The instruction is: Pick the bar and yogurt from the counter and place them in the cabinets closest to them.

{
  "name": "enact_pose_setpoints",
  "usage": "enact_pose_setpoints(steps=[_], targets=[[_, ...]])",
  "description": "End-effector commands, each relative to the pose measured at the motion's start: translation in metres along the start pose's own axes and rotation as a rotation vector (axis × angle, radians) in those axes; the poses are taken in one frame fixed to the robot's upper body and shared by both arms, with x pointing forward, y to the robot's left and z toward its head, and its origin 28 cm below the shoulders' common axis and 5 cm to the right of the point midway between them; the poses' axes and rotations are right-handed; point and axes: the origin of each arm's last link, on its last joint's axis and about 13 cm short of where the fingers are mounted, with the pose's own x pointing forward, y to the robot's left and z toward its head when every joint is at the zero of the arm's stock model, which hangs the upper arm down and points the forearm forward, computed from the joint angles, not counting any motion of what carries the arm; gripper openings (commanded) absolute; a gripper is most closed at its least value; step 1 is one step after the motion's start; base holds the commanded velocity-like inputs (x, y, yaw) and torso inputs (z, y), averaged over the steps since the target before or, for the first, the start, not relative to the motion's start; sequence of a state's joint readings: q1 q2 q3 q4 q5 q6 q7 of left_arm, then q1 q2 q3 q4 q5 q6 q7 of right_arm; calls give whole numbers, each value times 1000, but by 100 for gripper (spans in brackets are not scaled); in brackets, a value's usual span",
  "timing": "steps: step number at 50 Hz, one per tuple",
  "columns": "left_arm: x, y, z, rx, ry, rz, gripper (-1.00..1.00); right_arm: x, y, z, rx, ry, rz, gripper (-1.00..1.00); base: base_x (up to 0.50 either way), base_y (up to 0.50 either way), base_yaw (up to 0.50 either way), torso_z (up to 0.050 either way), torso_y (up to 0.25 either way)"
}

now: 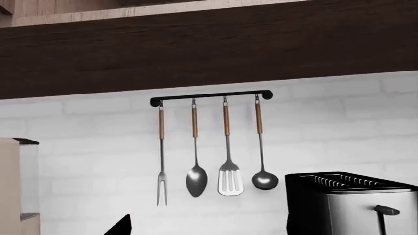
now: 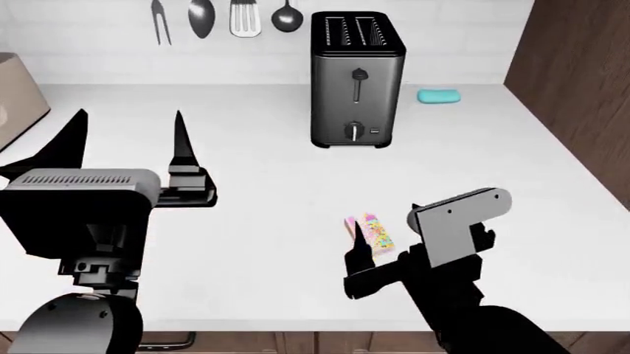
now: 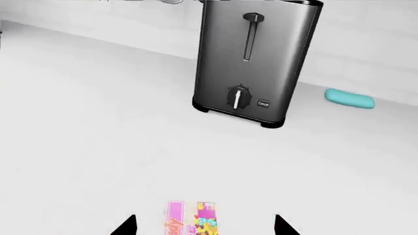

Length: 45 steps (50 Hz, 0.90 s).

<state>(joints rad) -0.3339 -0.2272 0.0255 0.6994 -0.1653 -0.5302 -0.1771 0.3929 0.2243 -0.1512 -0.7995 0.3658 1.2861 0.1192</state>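
The bar (image 2: pixel 375 232), small, flat and pink with yellow marks, lies on the white counter (image 2: pixel 256 221) in front of the toaster. My right gripper (image 2: pixel 380 258) is open and still well above the counter. In the right wrist view the bar (image 3: pixel 193 220) lies between the two spread fingertips (image 3: pixel 126 226) of the right gripper (image 3: pixel 203 227). My left gripper (image 2: pixel 128 140) is open and empty, held up at the left. In the left wrist view it (image 1: pixel 205 231) faces the wall. The yogurt is out of view.
A steel toaster (image 2: pixel 356 77) stands at the back centre with a teal rounded block (image 2: pixel 439 96) to its right. Utensils (image 1: pixel 209 147) hang on a wall rail under a dark upper cabinet (image 1: pixel 196 44). A beige appliance (image 2: pixel 15 96) stands at far left, and a dark cabinet side (image 2: pixel 580 66) at right.
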Motion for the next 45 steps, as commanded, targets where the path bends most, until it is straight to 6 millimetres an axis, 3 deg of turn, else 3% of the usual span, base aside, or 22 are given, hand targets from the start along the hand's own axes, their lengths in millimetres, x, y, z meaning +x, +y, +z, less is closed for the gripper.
enact_pose_setpoints(steps=[1,16,33,34,45], targets=[[0,0,0,-1,1,-2,100,13,1,-15,-16,150,19,100,0,0,0,0,0],[-1,1,4,-1,-7,-4,100,42,-8,-6,-5,330,-28,100,0,0,0,0,0],[-1,1,6,-1,-17,0,100,66,1,-24,-42,440,49,100,1,0,1,0,0],[-1,1,5,-1,-17,0,100,66,1,-25,-44,446,45,-100,13,0,0,0,0],[-1,2,7,-2,-18,3,100,62,1,-23,-69,443,31,-100,2,1,1,0,0]])
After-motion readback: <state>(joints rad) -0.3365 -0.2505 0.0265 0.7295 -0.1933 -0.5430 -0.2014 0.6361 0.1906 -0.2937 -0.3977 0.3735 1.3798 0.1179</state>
